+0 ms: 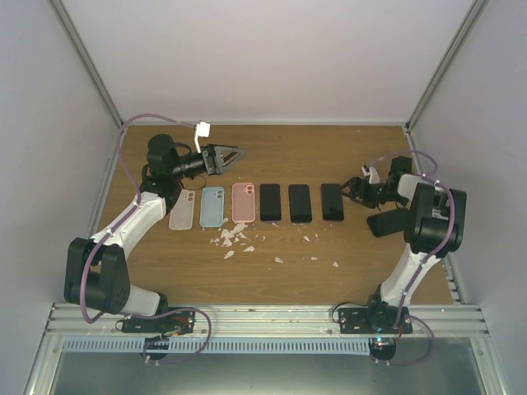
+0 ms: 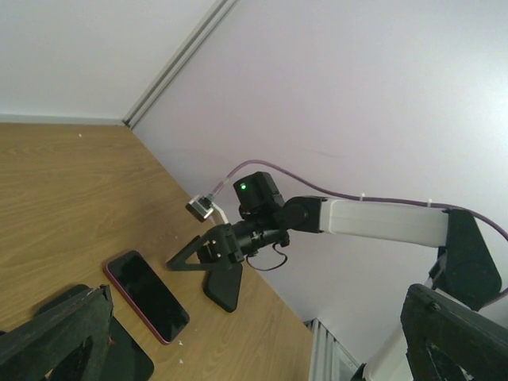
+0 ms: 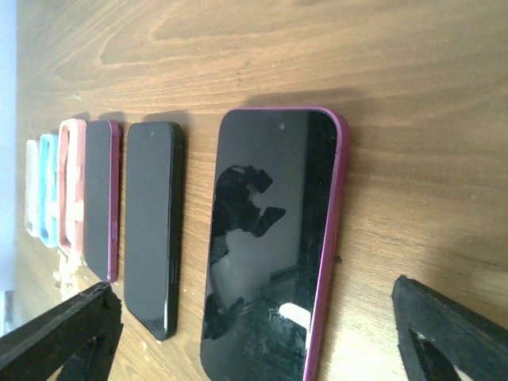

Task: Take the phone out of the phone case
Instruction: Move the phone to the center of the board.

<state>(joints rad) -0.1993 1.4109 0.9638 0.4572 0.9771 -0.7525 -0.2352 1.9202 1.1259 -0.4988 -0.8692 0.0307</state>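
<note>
Top view: three empty cases [image 1: 212,206] and three dark phones [image 1: 285,202] are lying in a row on the wooden table [image 1: 272,263]. The task's phone [image 1: 333,202] is ending the row on the right, flat, its long axis running from the arms toward the back wall. The right gripper [image 1: 352,191] is sitting just beside it. The left gripper [image 1: 236,157] is hovering, jaws spread wide and gripping nothing.

Left wrist view: the phone is showing a reddish rim.

Right wrist view: the phone is lying screen-up in its magenta frame [image 3: 337,206], camera dot at the far end. The right jaws are standing released, flanking its near end.
</note>
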